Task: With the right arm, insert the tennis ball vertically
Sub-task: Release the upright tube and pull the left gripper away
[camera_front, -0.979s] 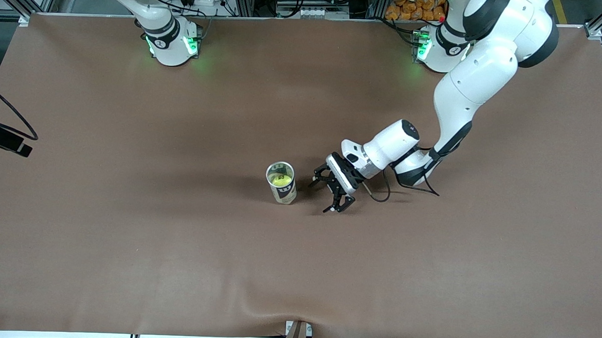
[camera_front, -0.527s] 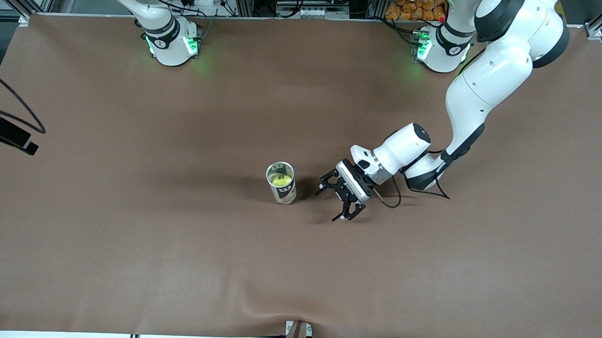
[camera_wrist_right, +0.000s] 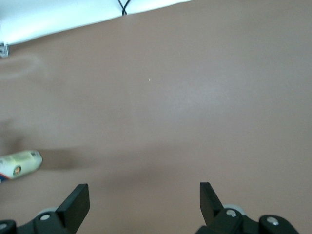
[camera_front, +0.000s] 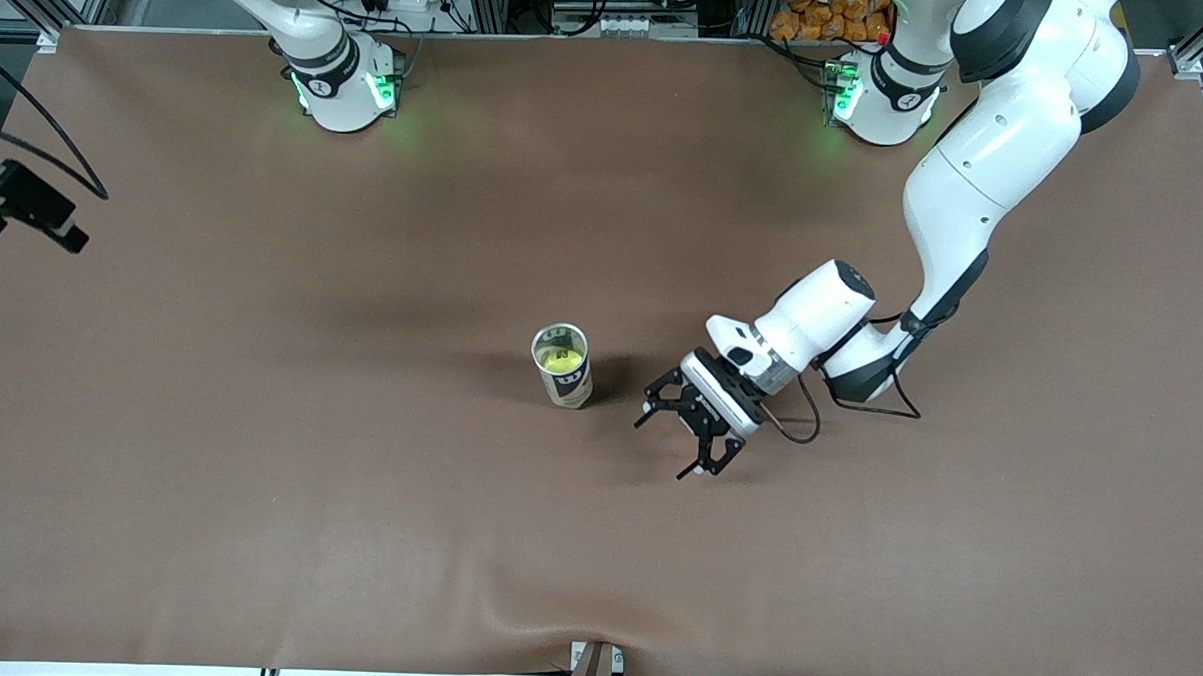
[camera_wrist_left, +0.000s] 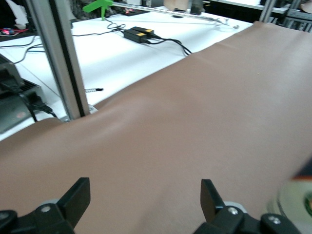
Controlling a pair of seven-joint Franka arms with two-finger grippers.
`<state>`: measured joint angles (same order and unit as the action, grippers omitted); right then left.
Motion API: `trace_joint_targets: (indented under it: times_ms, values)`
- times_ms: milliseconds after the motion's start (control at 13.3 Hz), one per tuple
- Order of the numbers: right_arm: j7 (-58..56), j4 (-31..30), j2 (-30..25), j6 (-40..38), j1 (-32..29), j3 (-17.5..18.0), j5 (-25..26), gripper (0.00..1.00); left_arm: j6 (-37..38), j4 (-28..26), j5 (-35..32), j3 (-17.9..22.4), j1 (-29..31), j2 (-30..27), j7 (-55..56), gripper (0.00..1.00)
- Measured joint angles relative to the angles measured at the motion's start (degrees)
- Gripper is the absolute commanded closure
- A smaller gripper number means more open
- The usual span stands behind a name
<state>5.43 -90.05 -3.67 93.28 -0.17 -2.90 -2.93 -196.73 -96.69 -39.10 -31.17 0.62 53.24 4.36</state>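
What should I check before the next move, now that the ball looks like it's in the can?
1. Tennis ball inside the can: ok, yellow shows through the open top.
2. Can upright on the table: ok.
3. Left gripper apart from the can: ok, fingers open and empty, over bare table toward the left arm's end.
4. Right gripper empty: ok, fingers open with nothing between them, high over the table.
5. How deep the ball sits: cannot tell.
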Motion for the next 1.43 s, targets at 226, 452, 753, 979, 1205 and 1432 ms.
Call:
trace_joint_targets:
  times_ms: [226, 452, 753, 979, 1205, 1432]
  values:
    - [-10.1, 0.2, -2.5, -10.0, -0.2, -1.0, 0.0, 0.00, 5.1, 5.0, 0.0, -0.3, -0.6, 0.0, 3.4, 0.00]
    - [-7.6, 0.2, -3.7, -9.1, -0.1, -1.0, 0.0, 0.00, 7.4, 8.2, 2.6, -0.4, -2.5, 0.0, 5.8, 0.00]
    - [-1.7, -0.3, -3.6, -5.5, 0.8, -0.7, 1.8, 0.00, 13.0, 12.4, 7.8, -0.5, -4.9, -0.1, 5.8, 0.00]
    - [-1.5, 0.6, -3.9, -4.5, 2.6, 0.0, 7.0, 0.00, 16.1, 14.0, 8.7, -0.6, -5.1, -0.2, 6.1, 0.00]
    - [-6.0, 0.8, -4.2, -4.7, 3.0, 0.2, 7.6, 0.00, 20.9, 16.2, 9.8, -1.5, -5.0, -0.4, 6.2, 0.00]
    - [-7.9, 0.7, -4.2, -5.0, 2.8, -0.1, 7.5, 0.00, 29.1, 17.6, 11.7, -3.3, -4.9, -2.3, 6.2, 0.00]
